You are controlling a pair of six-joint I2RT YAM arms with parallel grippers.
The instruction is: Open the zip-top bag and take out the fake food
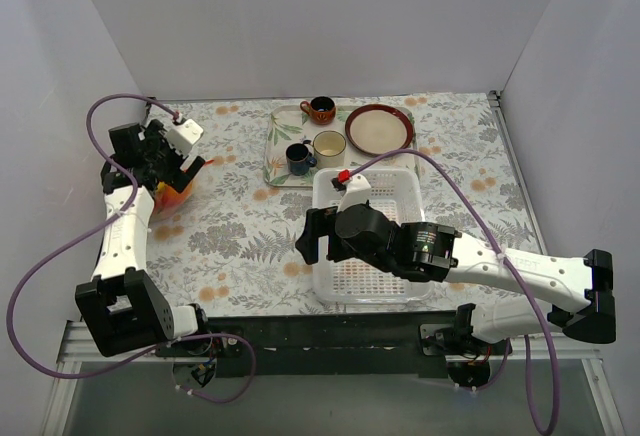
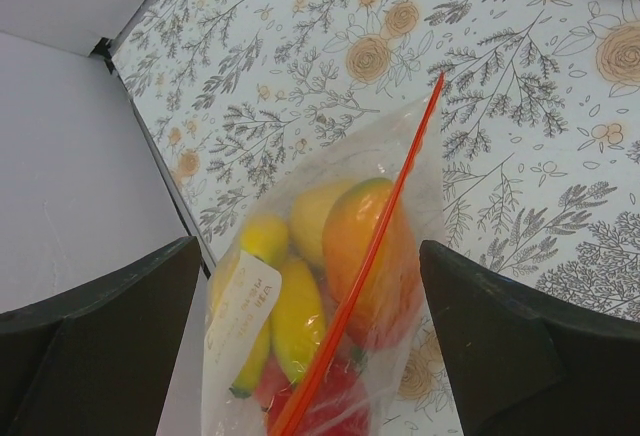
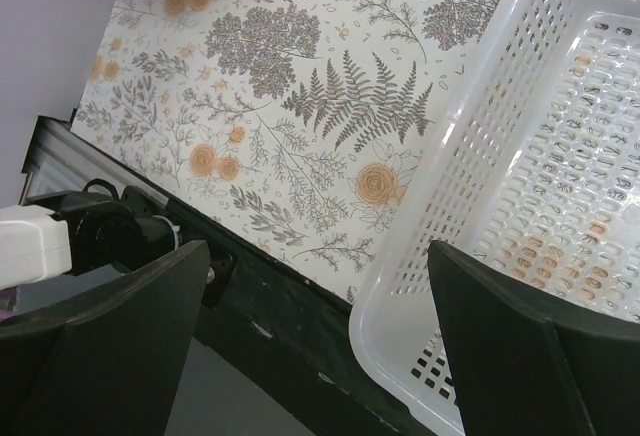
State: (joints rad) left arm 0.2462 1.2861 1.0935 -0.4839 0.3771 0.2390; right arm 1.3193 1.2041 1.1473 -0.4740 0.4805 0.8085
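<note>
The zip-top bag (image 2: 400,206) lies at the table's far left by the wall, its red-orange zip strip (image 2: 385,226) running diagonally and looking shut. Inside show a yellow banana bunch (image 2: 290,316), a pink-orange peach (image 2: 365,246) and red fruit (image 2: 335,396). In the top view the bag (image 1: 176,196) is an orange patch under my left gripper (image 1: 168,171). The left gripper (image 2: 308,276) is open, with one finger on each side of the bag and not touching it. My right gripper (image 1: 312,238) is open and empty, over the left side of the white basket (image 1: 400,181).
The right wrist view shows my open right gripper (image 3: 315,266) above the basket's near-left corner (image 3: 470,156) and the table's black front edge (image 3: 280,336). A tray (image 1: 275,151) with three cups and a brown plate (image 1: 379,128) stand at the back. White walls enclose the table.
</note>
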